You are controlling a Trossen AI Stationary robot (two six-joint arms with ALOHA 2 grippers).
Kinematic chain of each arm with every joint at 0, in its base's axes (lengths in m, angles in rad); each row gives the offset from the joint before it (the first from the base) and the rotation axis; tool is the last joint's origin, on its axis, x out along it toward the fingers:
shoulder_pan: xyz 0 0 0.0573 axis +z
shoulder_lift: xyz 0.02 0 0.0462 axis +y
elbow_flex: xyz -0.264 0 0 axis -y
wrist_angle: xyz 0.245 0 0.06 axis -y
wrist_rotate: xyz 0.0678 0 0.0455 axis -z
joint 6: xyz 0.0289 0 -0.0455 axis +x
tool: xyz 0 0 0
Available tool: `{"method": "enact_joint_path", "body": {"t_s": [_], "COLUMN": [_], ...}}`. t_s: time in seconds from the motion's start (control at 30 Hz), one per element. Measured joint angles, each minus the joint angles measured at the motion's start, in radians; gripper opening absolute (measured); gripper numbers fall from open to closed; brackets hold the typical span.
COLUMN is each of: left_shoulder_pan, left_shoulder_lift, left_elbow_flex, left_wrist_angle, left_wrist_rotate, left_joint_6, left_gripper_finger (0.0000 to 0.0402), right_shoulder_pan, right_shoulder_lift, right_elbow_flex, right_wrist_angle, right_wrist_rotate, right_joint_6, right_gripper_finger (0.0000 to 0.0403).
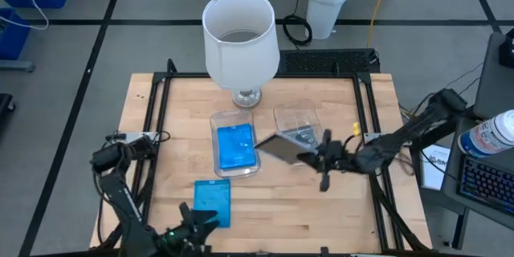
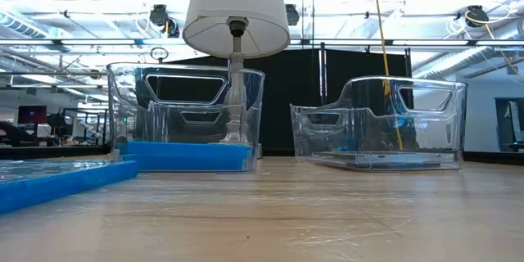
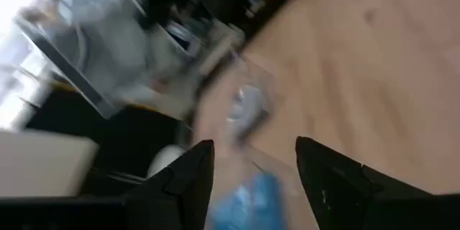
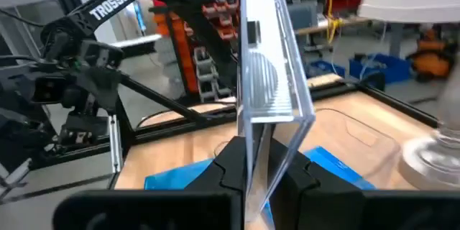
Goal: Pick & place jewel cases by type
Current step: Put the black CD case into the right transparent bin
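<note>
My right gripper (image 1: 309,158) is shut on a smoky dark grey jewel case (image 1: 277,148), held in the air between two clear trays. The left tray (image 1: 217,120) holds a blue jewel case (image 1: 236,146). The right tray (image 1: 293,114) holds a dark case (image 1: 303,136). Another blue jewel case (image 1: 213,201) lies flat on the table near the front edge. My left gripper (image 1: 195,218) is part open, high above that case's near end. Blue shows below its fingers in the left wrist view (image 3: 251,194); it does not touch the case. My right gripper pinches the grey case's edge (image 4: 257,140) between its two fingers (image 4: 230,162). It comes roughly level from the table's right side. The case sticks out from the fingers toward the table's left, tilted, lifted clear of the table and both trays.
A white-shaded lamp (image 1: 239,36) stands at the table's far middle, its glass base (image 1: 246,96) just behind the trays. Black frame rails (image 1: 157,112) run along the table's left and right sides. Bare wood lies at the front right.
</note>
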Motion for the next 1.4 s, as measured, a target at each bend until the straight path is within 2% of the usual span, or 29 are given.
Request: {"method": "enact_joint_path", "body": {"t_s": [0.13,0.3,0.43,0.53,0.6,0.73,0.97,1.27,1.4], "left_shoulder_pan": [-0.018,-0.020,-0.020,-0.020,-0.020,-0.020,-0.020,-0.020,-0.020], "left_shoulder_lift": [-0.005,0.000,0.000,0.000,0.000,0.000,0.000,0.000,0.000], "left_elbow_flex": [0.000,0.000,0.000,0.000,0.000,0.000,0.000,0.000,0.000], "left_wrist_angle": [-0.112,-0.135,-0.135,-0.136,-0.136,-0.138,-0.138,-0.140,-0.140], "left_wrist_rotate": [0.136,0.262,0.312,0.317,0.316,0.317,0.330,0.373,0.378], "left_joint_6": [-0.193,-0.241,-0.239,-0.235,-0.232,-0.232,-0.231,-0.229,-0.229], "left_gripper_finger": [0.0202,0.0202,0.0202,0.0202,0.0202,0.0202,0.0202,0.0202,0.0202], "right_shoulder_pan": [-0.017,-0.077,-0.198,-0.317,-0.401,-0.547,-0.707,-0.838,-0.884], "right_shoulder_lift": [-0.120,-0.109,-0.042,-0.008,0.001,0.001,0.011,0.068,0.113], "right_elbow_flex": [0.105,0.326,0.516,0.593,0.608,0.590,0.482,0.330,0.278], "right_wrist_angle": [-0.343,-0.801,-1.192,-1.346,-1.395,-1.430,-1.403,-1.323,-1.258], "right_wrist_rotate": [0.001,-0.023,-0.152,-0.317,-0.423,-0.560,-0.878,-1.063,-1.179], "right_joint_6": [0.088,0.202,0.361,0.424,0.444,0.453,0.432,0.381,0.334], "right_gripper_finger": [0.0022,0.0021,0.0021,0.0021,0.0022,0.0021,0.0022,0.0022,0.0022]}}
